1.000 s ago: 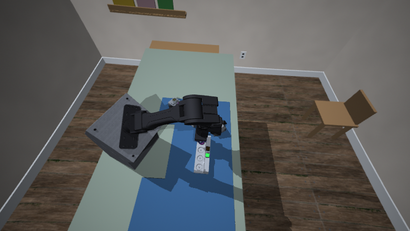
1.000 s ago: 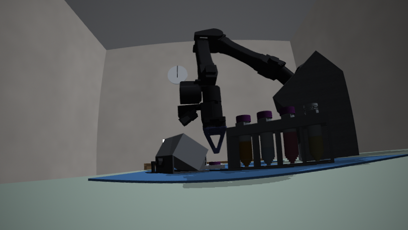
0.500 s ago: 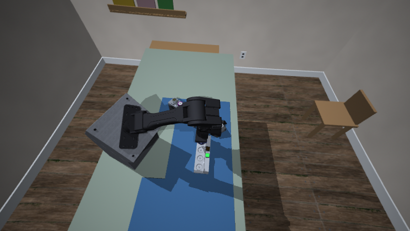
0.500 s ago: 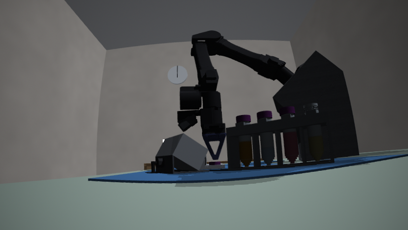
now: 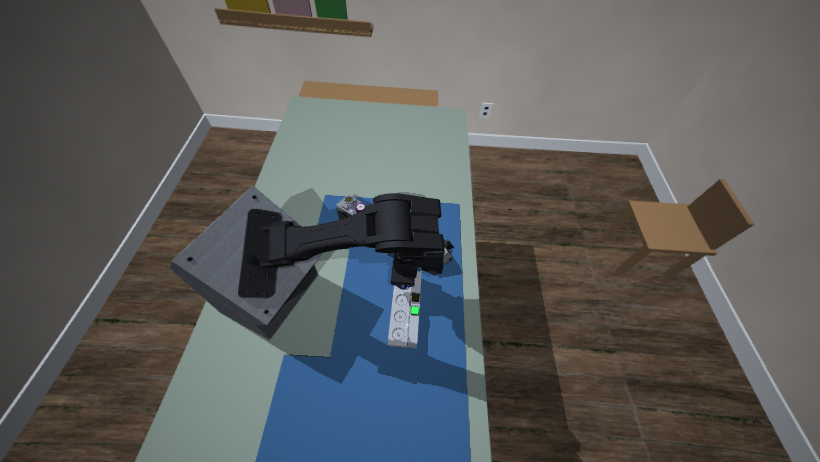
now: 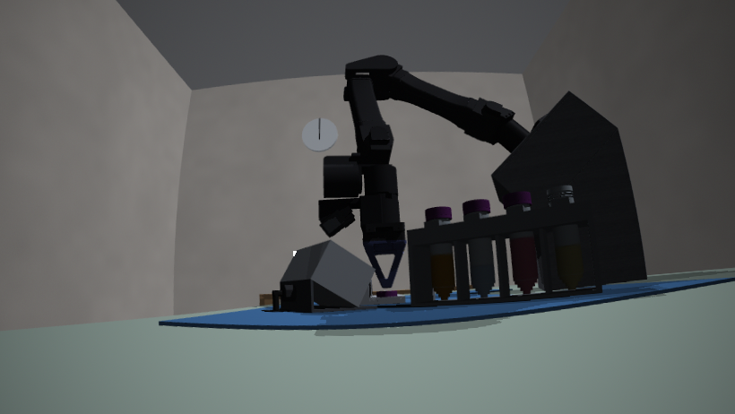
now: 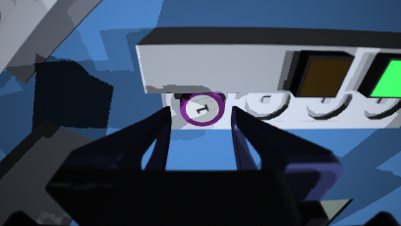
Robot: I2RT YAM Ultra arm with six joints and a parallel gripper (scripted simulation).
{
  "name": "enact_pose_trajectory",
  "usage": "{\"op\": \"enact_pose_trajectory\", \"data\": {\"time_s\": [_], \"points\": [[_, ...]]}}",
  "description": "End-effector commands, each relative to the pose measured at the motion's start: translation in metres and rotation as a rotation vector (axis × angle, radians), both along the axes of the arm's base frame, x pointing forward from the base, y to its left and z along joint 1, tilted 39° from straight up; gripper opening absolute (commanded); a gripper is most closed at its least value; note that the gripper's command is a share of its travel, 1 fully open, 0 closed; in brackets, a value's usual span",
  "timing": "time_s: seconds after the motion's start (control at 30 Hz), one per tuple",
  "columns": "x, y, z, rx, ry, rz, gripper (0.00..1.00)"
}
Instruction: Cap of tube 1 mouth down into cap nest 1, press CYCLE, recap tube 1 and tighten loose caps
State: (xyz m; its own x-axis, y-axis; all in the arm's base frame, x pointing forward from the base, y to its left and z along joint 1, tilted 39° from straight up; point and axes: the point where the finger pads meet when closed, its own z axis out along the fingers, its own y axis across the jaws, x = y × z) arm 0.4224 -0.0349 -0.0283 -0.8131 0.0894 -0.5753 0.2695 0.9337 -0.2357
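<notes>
Cap 1 (image 7: 201, 109) lies in its nest just ahead, between the half-open, empty gripper (image 7: 201, 129) fingers; green lamp (image 7: 388, 79) lit; descend centred, squeeze evenly.

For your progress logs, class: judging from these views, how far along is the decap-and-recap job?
Done: tube 1 stands uncapped, its purple cap lies in cap nest 1, and the green lamp is lit, so the aspirate step looks finished. In hand: the open gripper hangs just above that cap, holding nothing. Left: grasp it, screw it back onto tube 1, release, press READY.
</notes>
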Motion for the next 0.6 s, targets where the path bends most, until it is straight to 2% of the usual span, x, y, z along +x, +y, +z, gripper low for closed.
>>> {"op": "enact_pose_trajectory", "data": {"time_s": [0.0, 0.57], "points": [[0.0032, 0.0009, 0.0027, -0.001, -0.012, 0.005, 0.47], [0.0076, -0.0021, -0.0026, -0.001, -0.012, 0.005, 0.47]]}}
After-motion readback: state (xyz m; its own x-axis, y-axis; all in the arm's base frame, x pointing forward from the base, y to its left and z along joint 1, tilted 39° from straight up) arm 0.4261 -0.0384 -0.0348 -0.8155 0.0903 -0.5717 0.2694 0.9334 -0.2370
